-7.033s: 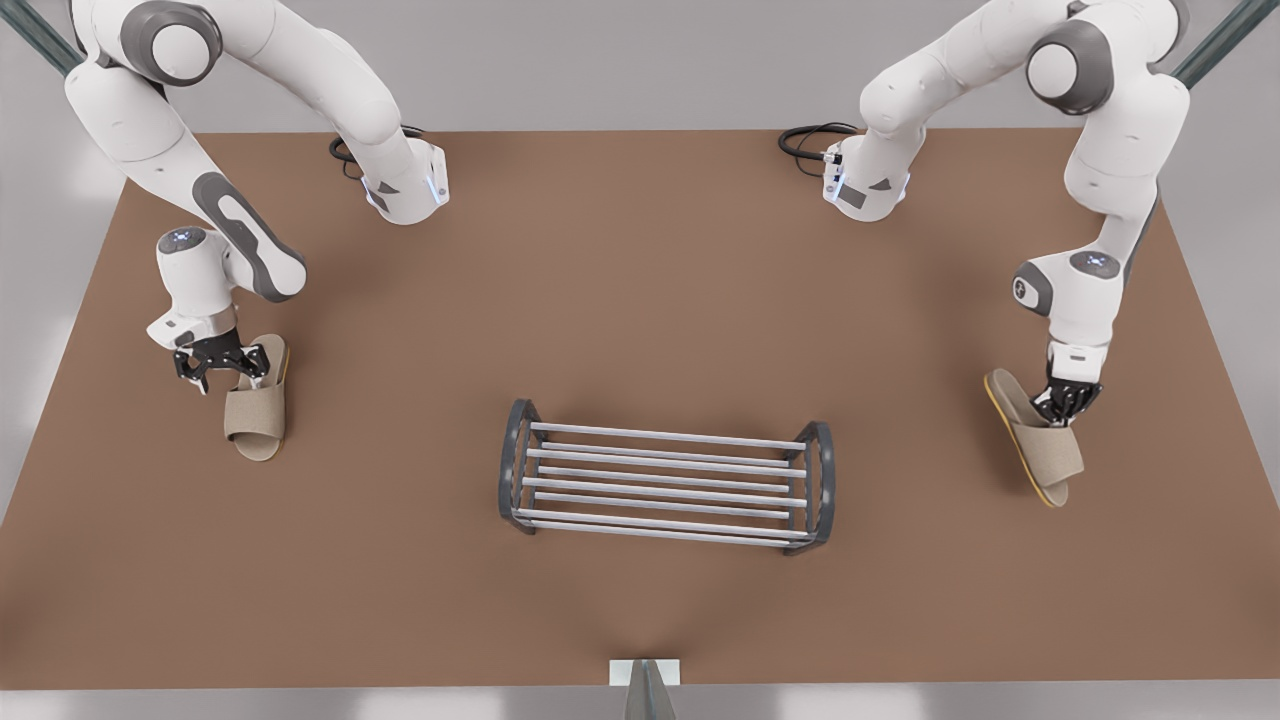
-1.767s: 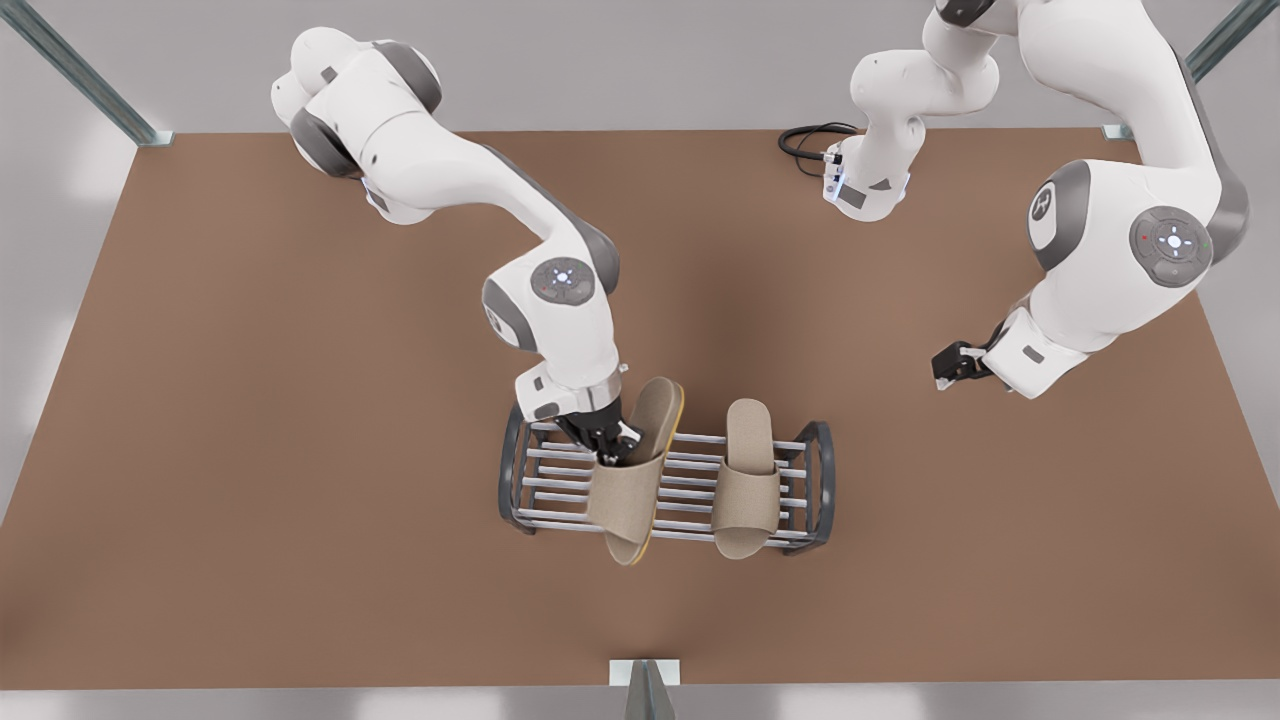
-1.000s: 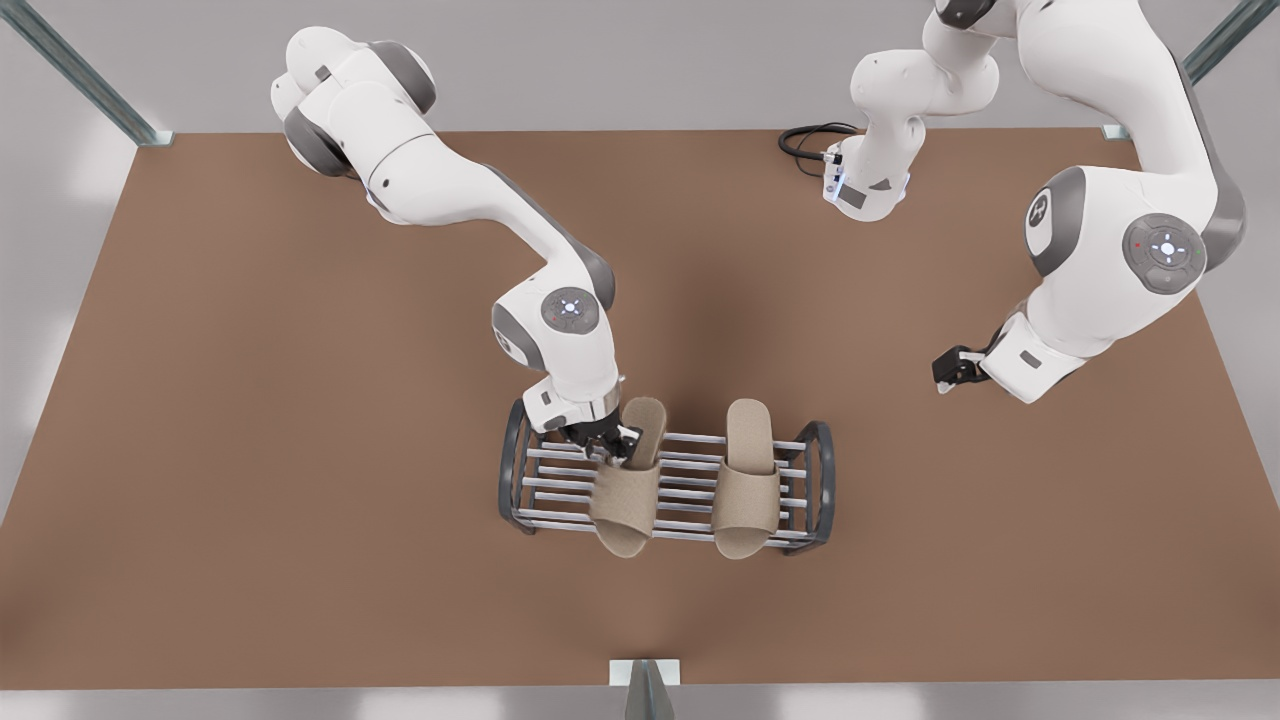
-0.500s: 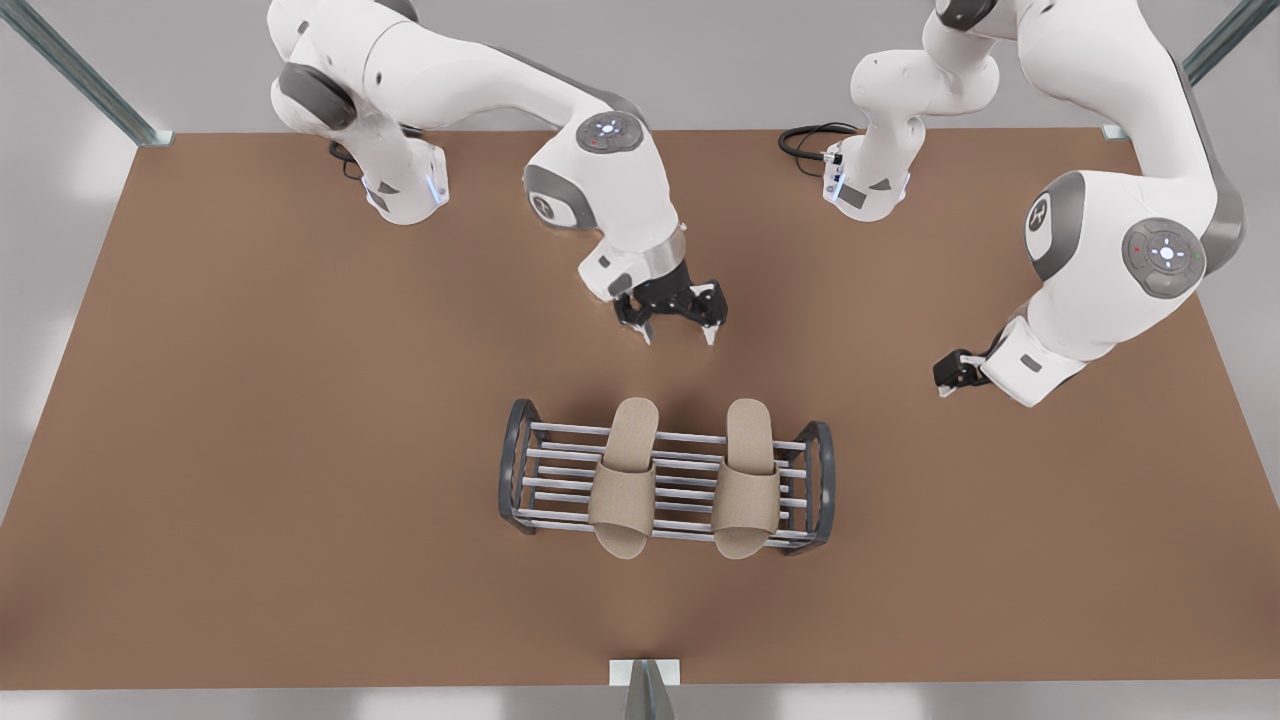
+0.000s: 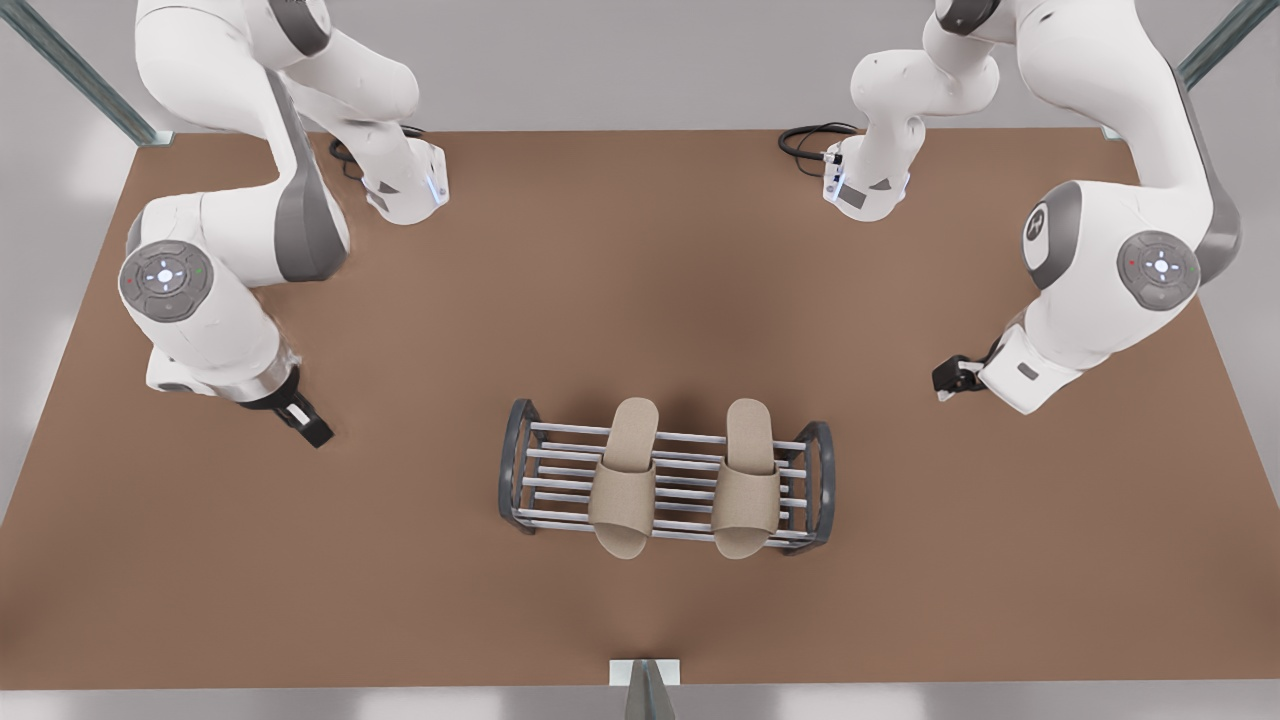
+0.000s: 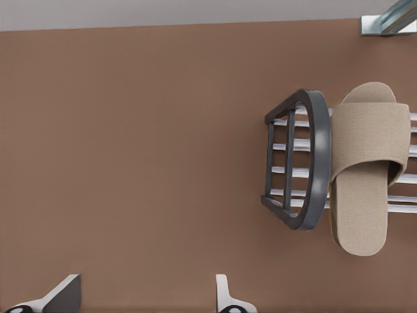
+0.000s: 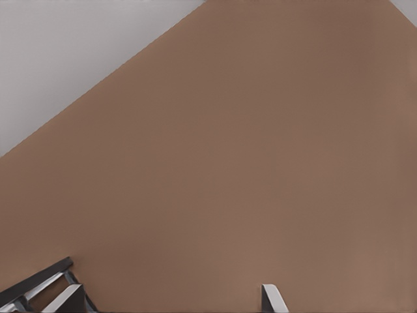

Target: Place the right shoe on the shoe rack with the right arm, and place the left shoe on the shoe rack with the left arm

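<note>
Front view: beige fabric open-toe right shoe [image 5: 622, 480] and its twin left shoe [image 5: 745, 480] lie on the silver-barred, dark-framed shoe rack [image 5: 513, 470]. We judge placing done. The left gripper [image 5: 948, 378] and right gripper [image 5: 308, 425] hang wide and empty on either side of the rack, so we need only park both arms.

Table [image 5: 400, 560] – plain matte brown. Rack [image 5: 515, 470] – silver bars, dark grey end frames. Both slippers beige woven fabric: one [image 5: 622, 495] on front view's left, other [image 5: 747, 495] on right; thin yellowish sole edge visible in left wrist view. Arms white, grey joint covers. Hands black: one [image 5: 305, 420] at front view's left, other [image 5: 950, 377] at right. Surround pale grey.
</note>
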Controlling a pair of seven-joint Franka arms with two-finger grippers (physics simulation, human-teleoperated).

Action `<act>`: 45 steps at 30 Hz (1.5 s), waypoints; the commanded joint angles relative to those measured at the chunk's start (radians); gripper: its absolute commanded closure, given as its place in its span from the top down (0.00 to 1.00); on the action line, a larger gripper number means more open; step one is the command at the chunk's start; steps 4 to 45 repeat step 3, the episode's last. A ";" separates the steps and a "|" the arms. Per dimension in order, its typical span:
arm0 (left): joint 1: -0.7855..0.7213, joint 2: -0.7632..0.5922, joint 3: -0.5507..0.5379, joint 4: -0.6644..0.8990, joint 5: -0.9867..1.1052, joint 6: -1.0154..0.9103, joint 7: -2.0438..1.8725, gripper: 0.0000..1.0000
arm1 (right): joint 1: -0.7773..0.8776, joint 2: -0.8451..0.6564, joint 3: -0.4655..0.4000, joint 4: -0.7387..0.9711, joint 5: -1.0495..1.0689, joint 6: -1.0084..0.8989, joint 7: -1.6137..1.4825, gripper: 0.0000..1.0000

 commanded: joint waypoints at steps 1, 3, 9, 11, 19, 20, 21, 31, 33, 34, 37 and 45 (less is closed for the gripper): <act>0.000 0.000 0.000 0.001 0.001 0.000 -0.002 1.00 | 0.028 -0.053 -0.144 -0.044 0.148 -0.028 -0.912 1.00; 0.000 0.000 0.000 0.001 0.001 0.000 -0.002 1.00 | 0.017 -0.043 -0.133 -0.046 0.151 -0.033 -1.028 1.00; 0.000 0.000 0.000 0.001 0.001 0.000 -0.002 1.00 | 0.017 -0.043 -0.133 -0.046 0.151 -0.033 -1.028 1.00; 0.000 0.000 0.000 0.001 0.001 0.000 -0.002 1.00 | 0.017 -0.043 -0.133 -0.046 0.151 -0.033 -1.028 1.00; 0.000 0.000 0.000 0.001 0.001 0.000 -0.002 1.00 | 0.017 -0.043 -0.133 -0.046 0.151 -0.033 -1.028 1.00; 0.000 0.000 0.000 0.001 0.001 0.000 -0.002 1.00 | 0.017 -0.043 -0.133 -0.046 0.151 -0.033 -1.028 1.00; 0.000 0.000 0.000 0.001 0.001 0.000 -0.002 1.00 | 0.017 -0.043 -0.133 -0.046 0.151 -0.033 -1.028 1.00; 0.000 0.000 0.000 0.001 0.001 0.000 -0.002 1.00 | 0.017 -0.043 -0.133 -0.046 0.151 -0.033 -1.028 1.00; 0.000 0.000 0.000 0.001 0.001 0.000 -0.002 1.00 | 0.017 -0.043 -0.133 -0.046 0.151 -0.033 -1.028 1.00; 0.000 0.000 0.000 0.001 0.001 0.000 -0.002 1.00 | 0.017 -0.043 -0.133 -0.046 0.151 -0.033 -1.028 1.00; 0.000 0.000 0.000 0.001 0.001 0.000 -0.002 1.00 | 0.017 -0.043 -0.133 -0.046 0.151 -0.033 -1.028 1.00; 0.000 0.000 0.000 0.001 0.001 0.000 -0.002 1.00 | 0.017 -0.043 -0.133 -0.046 0.151 -0.033 -1.028 1.00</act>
